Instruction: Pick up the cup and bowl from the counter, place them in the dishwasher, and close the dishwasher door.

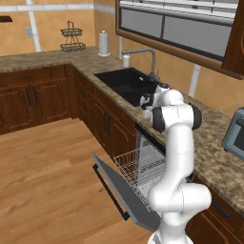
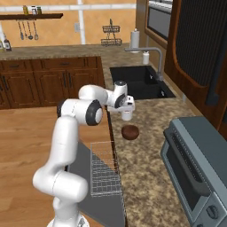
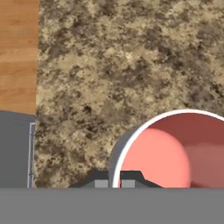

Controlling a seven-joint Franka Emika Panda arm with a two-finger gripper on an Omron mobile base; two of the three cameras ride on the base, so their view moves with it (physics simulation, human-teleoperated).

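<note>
Pinching the cup's (image 3: 175,151) white rim, the claw (image 3: 114,180) has its two dark fingertips pressed nearly together, one on the inside of the wall and one outside, at the bottom of the hand view. The cup's red-pink inside lies up and to the right of the tips, and its right and lower parts are cut off by the frame.

In the right base view the cup (image 2: 127,115) hangs directly under the claw (image 2: 126,109), over the counter (image 2: 146,177) near its front edge, between the black sink (image 2: 139,82) and the bowl (image 2: 130,132). Whether its base touches the granite or is just clear of it cannot be told. The bowl sits on the counter just beside the cup, on the side away from the sink, not touching it.

In the left base view the arm's own elbow hides most of the cup (image 1: 146,114) and all of the claw's tips.

Below the counter edge the dishwasher (image 1: 147,159) stands open, its white rack (image 1: 138,167) drawn out over the lowered grey door (image 1: 119,183); the arm covers the rack's near end. The toaster oven (image 2: 195,173) is cut off at the right edge.

No writing or brand can be read anywhere.
</note>
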